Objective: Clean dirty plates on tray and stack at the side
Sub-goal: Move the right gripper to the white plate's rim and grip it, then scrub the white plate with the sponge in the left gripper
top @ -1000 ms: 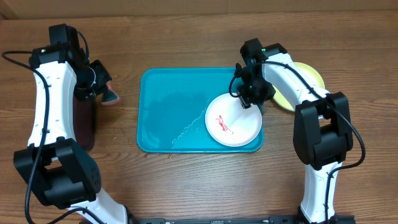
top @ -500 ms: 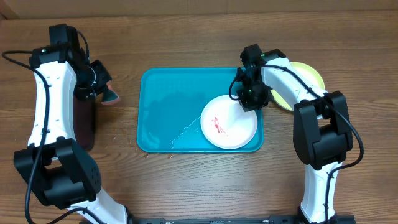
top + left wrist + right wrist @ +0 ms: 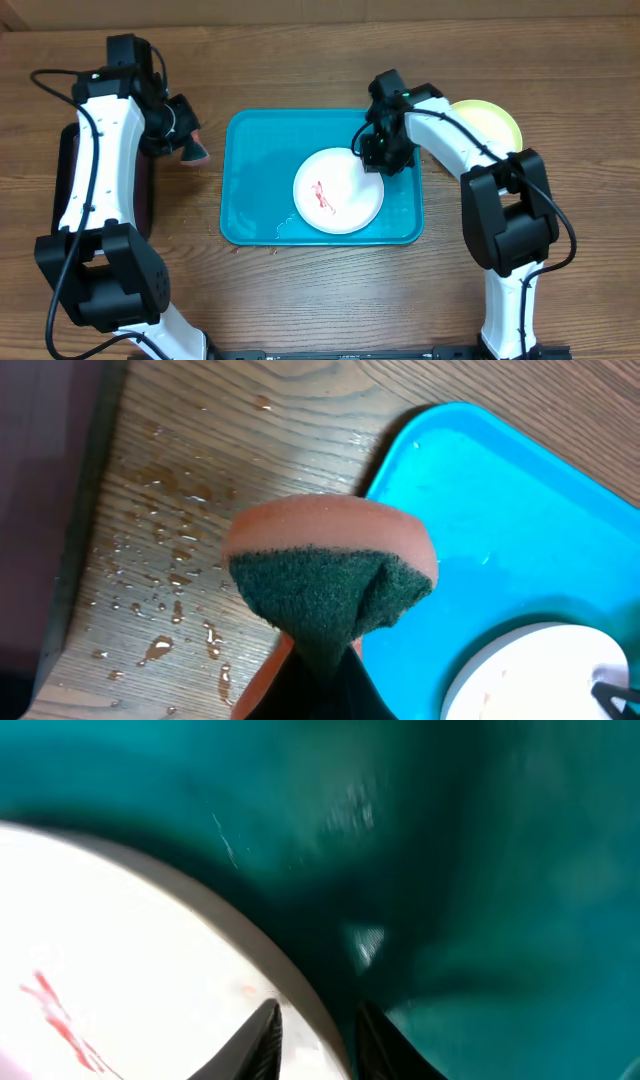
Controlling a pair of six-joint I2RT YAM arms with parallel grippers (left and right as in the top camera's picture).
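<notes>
Rim of white plate [image 3: 338, 190] between part-open fingers of right pincer [image 3: 315, 1040], inside turquoise tray [image 3: 250, 160]; sponge [image 3: 330, 570] in left pincer [image 3: 312, 685].

Tray [image 3: 260, 170]: plain turquoise-blue.
White plate [image 3: 345, 205]: thin red smears near centre.
Yellow-green plate [image 3: 495, 120]: pale, unpatterned.
Sponge [image 3: 330, 560]: salmon-orange body, dark green scouring face.
Desk [image 3: 300, 60]: brown wood grain, glossy wet spots near sponge.
Side tray [image 3: 143, 205]: dark maroon-black.
Arms [image 3: 100, 140]: white shells, black joints.
</notes>
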